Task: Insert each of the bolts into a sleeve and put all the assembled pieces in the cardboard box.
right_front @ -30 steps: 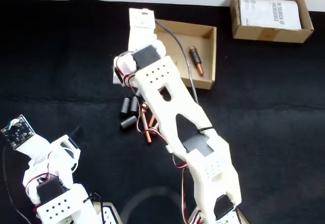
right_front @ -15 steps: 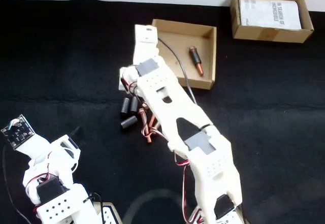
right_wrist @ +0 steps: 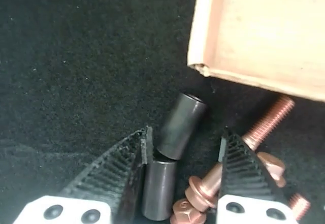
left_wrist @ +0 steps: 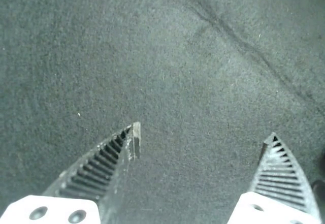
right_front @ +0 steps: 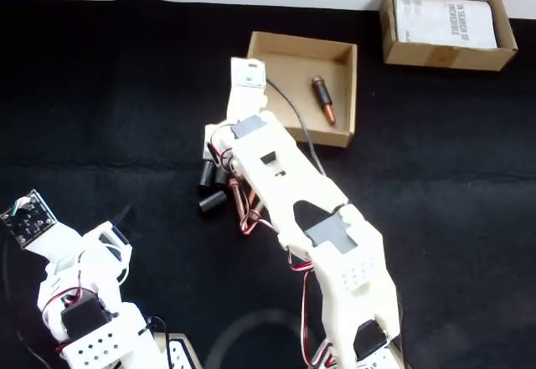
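Three dark sleeves (right_front: pixel 212 187) lie on the black cloth just left of the cardboard box (right_front: pixel 341 58). Copper bolts (right_front: pixel 244 211) lie beside them, partly under my right arm. Inside the box rests one assembled bolt and sleeve (right_front: pixel 323 99). My right gripper (right_wrist: pixel 185 144) hangs open over the pile. One sleeve (right_wrist: pixel 180 125) sits between its fingers, untouched, with a second sleeve (right_wrist: pixel 158 187) and bolts (right_wrist: pixel 264 127) close by. My left gripper (left_wrist: pixel 204 132) is open over bare cloth, at the near left of the table.
A second cardboard box (right_front: pixel 448 43) holding a printed sheet stands at the far right. The corner of the task's box (right_wrist: pixel 199 67) is close to the right gripper. Black cloth (right_front: pixel 100 93) covers the table.
My right arm's wrist has drawn back toward the near side and slightly right, down along the box's left wall toward the sleeves. The left arm has stayed put.
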